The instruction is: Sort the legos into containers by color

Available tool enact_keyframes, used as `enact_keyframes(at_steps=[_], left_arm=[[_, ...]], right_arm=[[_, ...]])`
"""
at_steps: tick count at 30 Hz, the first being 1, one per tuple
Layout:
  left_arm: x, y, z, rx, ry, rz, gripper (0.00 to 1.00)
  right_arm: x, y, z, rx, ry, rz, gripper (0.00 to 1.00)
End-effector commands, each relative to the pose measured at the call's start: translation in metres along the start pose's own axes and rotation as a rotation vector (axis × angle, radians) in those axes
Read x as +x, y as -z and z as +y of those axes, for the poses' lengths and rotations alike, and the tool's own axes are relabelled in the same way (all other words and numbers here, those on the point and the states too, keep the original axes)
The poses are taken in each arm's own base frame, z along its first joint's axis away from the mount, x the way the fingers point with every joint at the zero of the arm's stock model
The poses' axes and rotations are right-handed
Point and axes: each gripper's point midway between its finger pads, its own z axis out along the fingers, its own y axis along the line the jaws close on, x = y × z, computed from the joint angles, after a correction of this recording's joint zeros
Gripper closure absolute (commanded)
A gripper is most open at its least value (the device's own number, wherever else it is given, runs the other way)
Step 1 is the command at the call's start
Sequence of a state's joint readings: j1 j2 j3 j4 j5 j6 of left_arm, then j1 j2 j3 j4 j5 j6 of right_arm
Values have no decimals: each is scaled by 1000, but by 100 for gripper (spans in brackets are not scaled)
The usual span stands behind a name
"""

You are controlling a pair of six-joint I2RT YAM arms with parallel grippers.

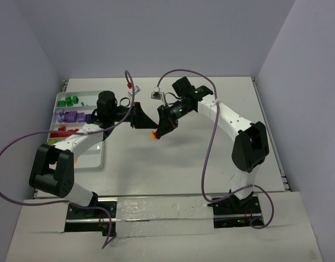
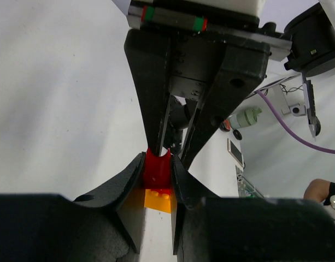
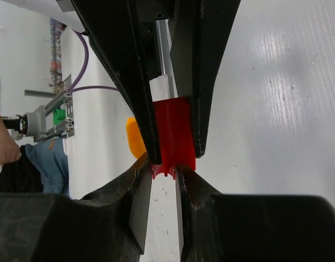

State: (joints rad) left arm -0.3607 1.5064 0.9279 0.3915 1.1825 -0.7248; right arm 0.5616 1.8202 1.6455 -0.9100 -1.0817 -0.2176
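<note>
A red lego point(image 2: 157, 168) joined to an orange lego point(image 2: 158, 199) hangs above the table's middle, held between both grippers. My left gripper point(image 2: 157, 164) is shut on the red lego, with the orange one between its fingers just behind. From the opposite side my right gripper point(image 3: 166, 172) pinches the end of the same red lego point(image 3: 172, 131). In the top view the left gripper point(image 1: 145, 123) and right gripper point(image 1: 159, 130) meet tip to tip at the orange lego point(image 1: 154, 134). The containers, a white tray point(image 1: 96, 164) at the left, hold green point(image 1: 69, 101), purple point(image 1: 71, 115) and red point(image 1: 63, 131) legos.
Purple cables point(image 1: 211, 136) loop over both arms above the table. A small camera is mounted on each gripper, above the table. Grey walls close in the table on three sides.
</note>
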Motion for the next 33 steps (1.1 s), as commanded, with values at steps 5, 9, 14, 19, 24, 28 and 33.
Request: enact_keyframes(at_steps=[5,9,14,19,24,28,33], left_arm=[[-9,1,-8,-25,-123,-24,100],[-4,8,1,-95,-161,8,100],[-17,36,21,-215,-178,-47,100],[-46,95,56,-441,-185,-153,100],[-62,163,83,-680,-176,-213,100],[-54,232,116,-965,-124,-171,100],[-17,294,147,-1164,19,-65,100]], right_arm=[[-12,5,15,3,68,-31,100],[-16,11,14,10,65,-46,100],[-13,17,9,25,53,-51,100],[-8,17,0,61,34,-41,100],[-8,18,-11,100,12,-38,100],[-12,17,-20,135,-2,-46,100],[-16,18,-35,210,-16,-43,100]])
